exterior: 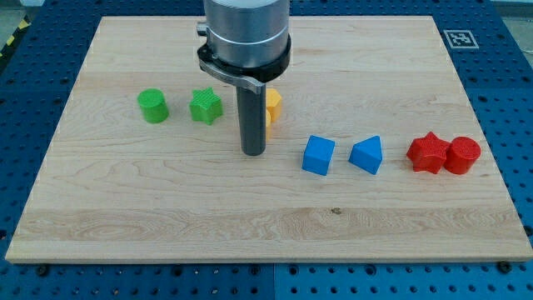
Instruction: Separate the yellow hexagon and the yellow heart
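A yellow block (274,106) shows just right of the rod, mostly hidden behind it; its shape cannot be made out, and a second yellow piece is visible further back. My tip (253,152) rests on the board just below and left of this yellow block. A green star (206,107) lies left of the rod and a green cylinder (153,107) lies further left.
A blue cube (318,155) and a blue triangular block (367,155) lie right of the tip. A red star (427,152) touches a red cylinder (462,155) at the view's right. The wooden board (266,225) sits on a blue perforated table.
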Tool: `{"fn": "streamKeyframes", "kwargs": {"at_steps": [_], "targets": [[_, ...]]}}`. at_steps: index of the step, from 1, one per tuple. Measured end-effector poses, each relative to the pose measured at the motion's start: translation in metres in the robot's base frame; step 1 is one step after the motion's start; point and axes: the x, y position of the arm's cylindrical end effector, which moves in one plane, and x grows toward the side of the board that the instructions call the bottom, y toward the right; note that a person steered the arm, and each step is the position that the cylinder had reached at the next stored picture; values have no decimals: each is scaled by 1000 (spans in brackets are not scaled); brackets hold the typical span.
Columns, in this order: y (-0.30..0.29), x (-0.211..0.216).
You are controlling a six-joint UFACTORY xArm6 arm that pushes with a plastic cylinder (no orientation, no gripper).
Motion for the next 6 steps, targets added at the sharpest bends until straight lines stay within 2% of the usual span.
{"fn": "streamKeyframes", "kwargs": {"at_steps": [3, 4, 6], "targets": [[-36, -21], [-36, -47], [20, -56]]}}
